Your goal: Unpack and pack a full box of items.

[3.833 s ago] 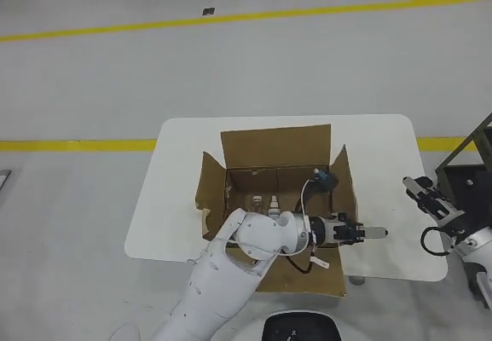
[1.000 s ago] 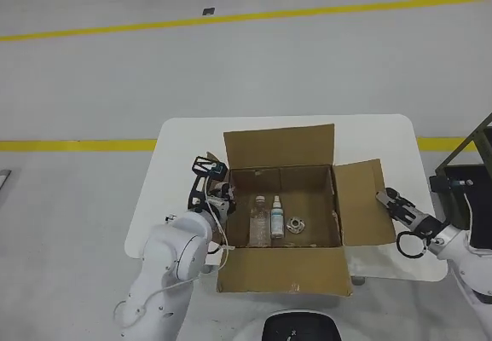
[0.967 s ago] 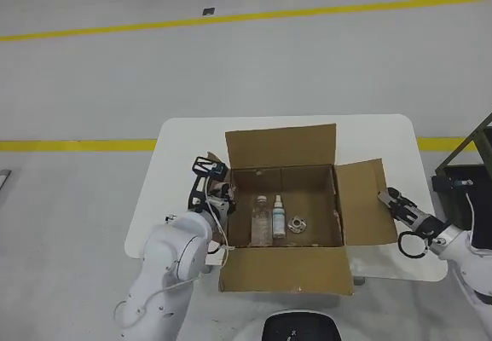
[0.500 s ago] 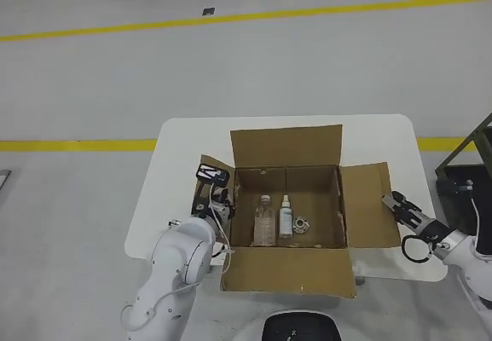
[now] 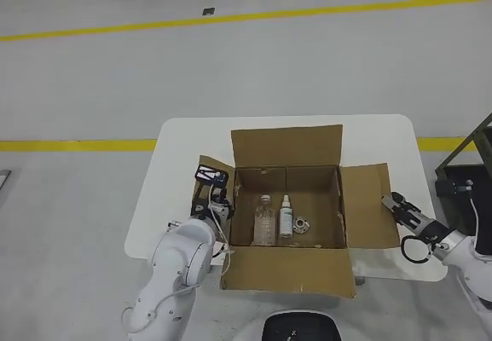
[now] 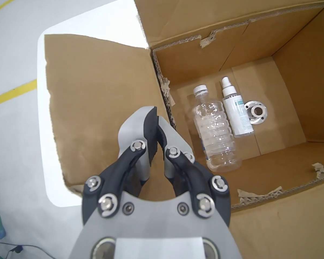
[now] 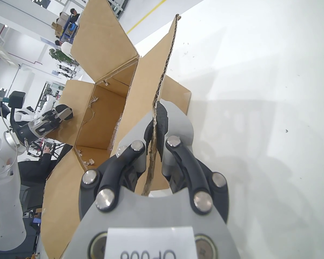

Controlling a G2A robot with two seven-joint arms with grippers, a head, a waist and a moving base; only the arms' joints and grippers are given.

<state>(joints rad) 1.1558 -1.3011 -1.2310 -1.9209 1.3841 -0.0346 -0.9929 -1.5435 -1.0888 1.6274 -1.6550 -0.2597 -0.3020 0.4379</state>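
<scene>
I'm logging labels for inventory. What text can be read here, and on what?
Spray bottle label: print too small to read.
Right sticker, behind the right tool gripping the box flap: upside down, cut off, looks like 'OP006'.
Left sticker, behind the left tool: blank.

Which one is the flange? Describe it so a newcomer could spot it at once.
On the white table stands an open cardboard box with three items side by side on its floor. The flange is the end one, beside the spray bottle: a small flat metal ring, the only non-bottle.
</scene>
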